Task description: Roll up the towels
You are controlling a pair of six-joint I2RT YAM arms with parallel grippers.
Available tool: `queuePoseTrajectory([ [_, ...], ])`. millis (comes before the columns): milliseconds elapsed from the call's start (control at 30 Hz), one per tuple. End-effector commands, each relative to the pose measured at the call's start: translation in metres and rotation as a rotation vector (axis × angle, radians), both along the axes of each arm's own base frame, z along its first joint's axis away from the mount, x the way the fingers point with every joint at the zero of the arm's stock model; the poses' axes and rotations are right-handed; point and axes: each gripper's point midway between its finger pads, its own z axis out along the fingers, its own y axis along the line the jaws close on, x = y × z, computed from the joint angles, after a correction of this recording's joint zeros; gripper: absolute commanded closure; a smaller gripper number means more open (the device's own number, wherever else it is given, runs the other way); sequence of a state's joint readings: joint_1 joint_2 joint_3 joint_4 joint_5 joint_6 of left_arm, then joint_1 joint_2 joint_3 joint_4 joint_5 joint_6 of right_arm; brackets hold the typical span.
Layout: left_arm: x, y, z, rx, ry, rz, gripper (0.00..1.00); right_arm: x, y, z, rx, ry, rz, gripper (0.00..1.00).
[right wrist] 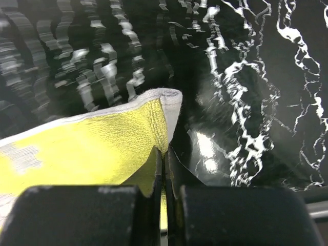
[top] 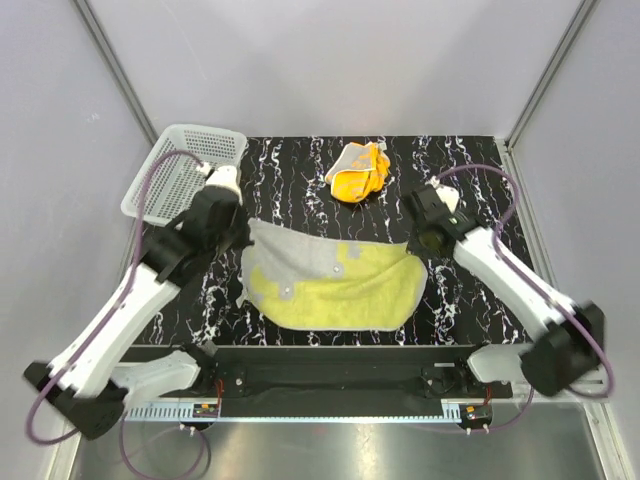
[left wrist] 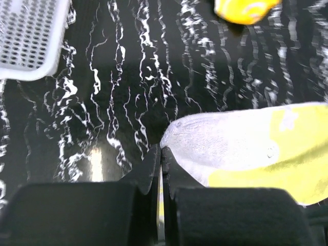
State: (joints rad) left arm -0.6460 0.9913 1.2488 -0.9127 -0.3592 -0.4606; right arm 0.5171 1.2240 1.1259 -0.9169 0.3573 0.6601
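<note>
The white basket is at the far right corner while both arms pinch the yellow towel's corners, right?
No. The top external view shows the white basket at the far left corner. The left end effector and right end effector do pinch corners of the yellow towel.

The yellow-and-grey towel (top: 335, 285) I hold by both upper corners lies spread at frame centre; the orange towel (top: 358, 172) sits crumpled, upper centre.
</note>
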Motion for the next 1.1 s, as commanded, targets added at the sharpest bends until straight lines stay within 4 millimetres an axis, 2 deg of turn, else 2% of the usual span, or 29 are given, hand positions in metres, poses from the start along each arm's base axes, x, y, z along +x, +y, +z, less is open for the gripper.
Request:
queuePoseTrajectory([
  [0, 0.043, -0.016, -0.021, -0.039, 0.014, -0.035, 1.00, 0.041, -0.024, -0.011, -0.092, 0.014, -0.137, 1.00],
  [33, 0.057, -0.010, -0.037, -0.035, 0.061, -0.004, 1.00, 0.051, -0.023, -0.029, -0.111, 0.063, -0.139, 0.99],
  [100, 0.073, -0.007, -0.059, -0.033, 0.108, 0.017, 1.00, 0.066, -0.028, -0.046, -0.120, 0.089, -0.160, 0.81],
  [133, 0.085, -0.001, -0.083, -0.014, 0.170, 0.043, 1.00, 0.072, -0.027, -0.062, -0.130, 0.130, -0.157, 0.69],
  [167, 0.094, -0.001, -0.093, -0.012, 0.183, 0.051, 0.84, 0.076, -0.023, -0.070, -0.115, 0.149, -0.144, 0.54],
  [200, 0.100, 0.001, -0.105, -0.006, 0.210, 0.059, 0.68, 0.084, -0.020, -0.076, -0.106, 0.144, -0.140, 0.23],
  [233, 0.108, 0.007, -0.129, 0.008, 0.273, 0.084, 0.61, 0.090, -0.017, -0.085, -0.107, 0.161, -0.135, 0.14],
  [300, 0.119, 0.008, -0.146, -0.013, 0.305, 0.100, 0.26, 0.095, -0.018, -0.090, -0.124, 0.172, -0.141, 0.01],
  [333, 0.123, 0.012, -0.158, -0.008, 0.329, 0.116, 0.13, 0.099, -0.017, -0.089, -0.127, 0.172, -0.141, 0.00],
  [367, 0.125, 0.012, -0.158, -0.013, 0.328, 0.117, 0.03, 0.101, -0.019, -0.086, -0.137, 0.164, -0.144, 0.00],
  [400, 0.125, 0.013, -0.157, -0.015, 0.329, 0.125, 0.01, 0.100, -0.021, -0.082, -0.148, 0.158, -0.145, 0.00],
  [500, 0.119, 0.020, -0.144, -0.017, 0.290, 0.158, 0.01, 0.098, -0.032, -0.060, -0.163, 0.086, -0.169, 0.00],
  [533, 0.116, 0.024, -0.133, -0.018, 0.263, 0.172, 0.01, 0.092, -0.035, -0.051, -0.154, 0.059, -0.172, 0.00],
  [600, 0.103, 0.028, -0.132, -0.027, 0.275, 0.184, 0.01, 0.086, -0.033, -0.047, -0.117, 0.053, -0.152, 0.00],
  [633, 0.097, 0.026, -0.121, -0.062, 0.251, 0.172, 0.01, 0.076, -0.026, -0.050, -0.070, 0.074, -0.121, 0.00],
  [667, 0.087, 0.025, -0.130, -0.084, 0.269, 0.175, 0.01, 0.070, -0.022, -0.054, -0.036, 0.092, -0.107, 0.00],
  [700, 0.081, 0.023, -0.122, -0.121, 0.244, 0.167, 0.01, 0.056, -0.018, -0.064, -0.004, 0.124, -0.089, 0.00],
  [733, 0.075, 0.017, -0.122, -0.161, 0.242, 0.144, 0.01, 0.047, -0.004, -0.070, 0.075, 0.161, -0.049, 0.00],
  [767, 0.062, 0.017, -0.138, -0.184, 0.278, 0.157, 0.01, 0.043, 0.002, -0.073, 0.125, 0.158, -0.047, 0.00],
  [800, 0.055, 0.016, -0.135, -0.212, 0.262, 0.157, 0.01, 0.036, 0.007, -0.077, 0.163, 0.168, -0.041, 0.00],
  [833, 0.046, 0.011, -0.137, -0.246, 0.274, 0.140, 0.01, 0.020, 0.008, -0.084, 0.197, 0.180, -0.036, 0.00],
  [867, 0.036, 0.011, -0.151, -0.278, 0.300, 0.160, 0.01, 0.016, 0.018, -0.082, 0.268, 0.164, -0.033, 0.00],
  [900, 0.029, 0.009, -0.146, -0.317, 0.276, 0.155, 0.01, 0.002, 0.016, -0.084, 0.296, 0.155, -0.039, 0.00],
  [933, 0.028, -0.001, -0.140, -0.380, 0.249, 0.114, 0.01, -0.005, 0.024, -0.081, 0.348, 0.151, -0.014, 0.00],
  [967, 0.016, -0.003, -0.156, -0.421, 0.278, 0.123, 0.01, -0.005, 0.029, -0.076, 0.389, 0.115, 0.013, 0.00],
  [1000, 0.013, -0.006, -0.148, -0.465, 0.237, 0.111, 0.01, -0.014, 0.032, -0.072, 0.418, 0.092, 0.045, 0.00],
  [1033, 0.007, -0.008, -0.158, -0.498, 0.236, 0.110, 0.01, -0.018, 0.038, -0.066, 0.453, 0.082, 0.085, 0.00],
  [1067, 0.004, -0.007, -0.160, -0.526, 0.235, 0.133, 0.01, -0.024, 0.035, -0.064, 0.448, 0.084, 0.087, 0.00],
])
